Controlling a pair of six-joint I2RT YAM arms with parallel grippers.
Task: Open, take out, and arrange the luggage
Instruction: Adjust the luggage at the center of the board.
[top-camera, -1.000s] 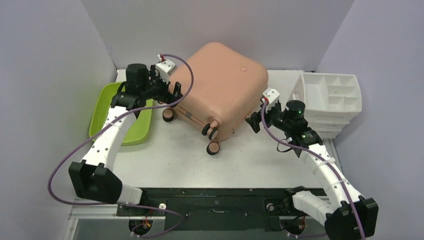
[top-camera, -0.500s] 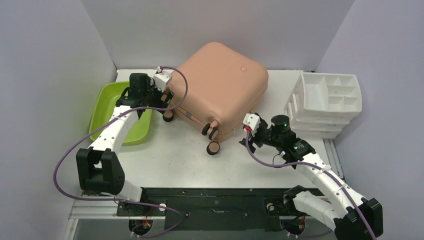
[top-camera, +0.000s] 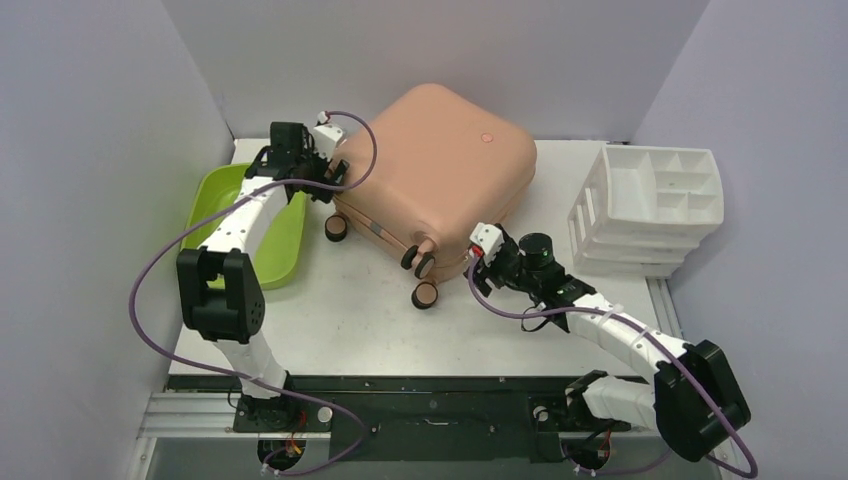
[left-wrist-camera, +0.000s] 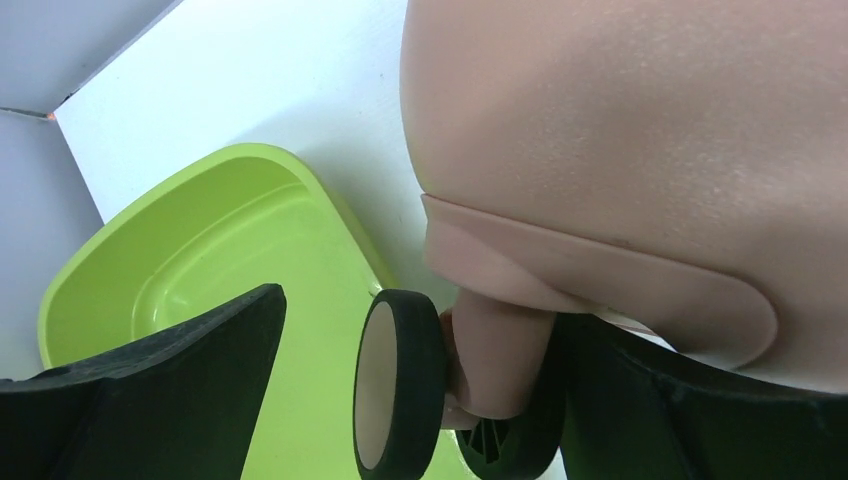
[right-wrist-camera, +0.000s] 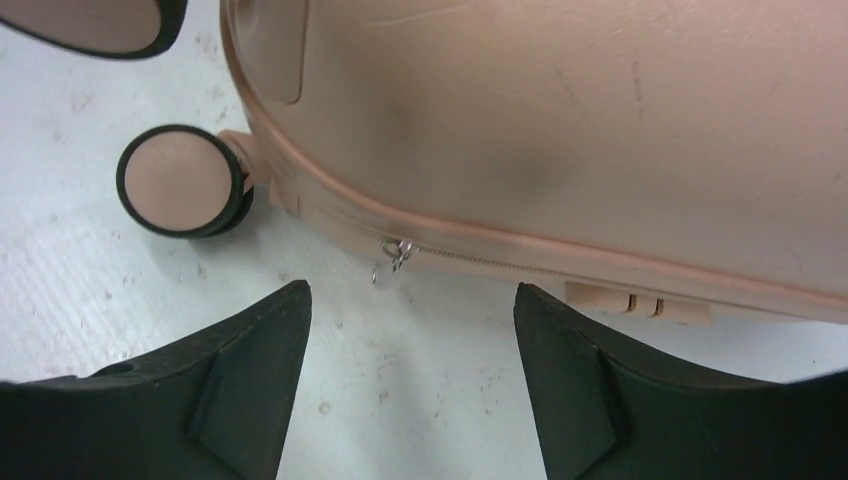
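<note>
We see the luggage (top-camera: 440, 175) at the back of the table (top-camera: 340, 320), tub (top-camera: 245, 235) to its left, organizer (top-camera: 655, 200) to its right. Left gripper (top-camera: 333, 172) straddles a left-corner wheel (left-wrist-camera: 395, 390); right gripper (top-camera: 478, 270) is before the near edge.

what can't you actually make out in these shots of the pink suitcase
- Inside of the luggage: all views; the closed shell hides it.
- Round logo: top view; too small to read.
- Zipper past the zipper pull: right wrist view; the seam runs off the right edge.
- Green tub: top view; the left arm covers part of it.
- Far side of the luggage: top view; its own shell blocks it.
</note>
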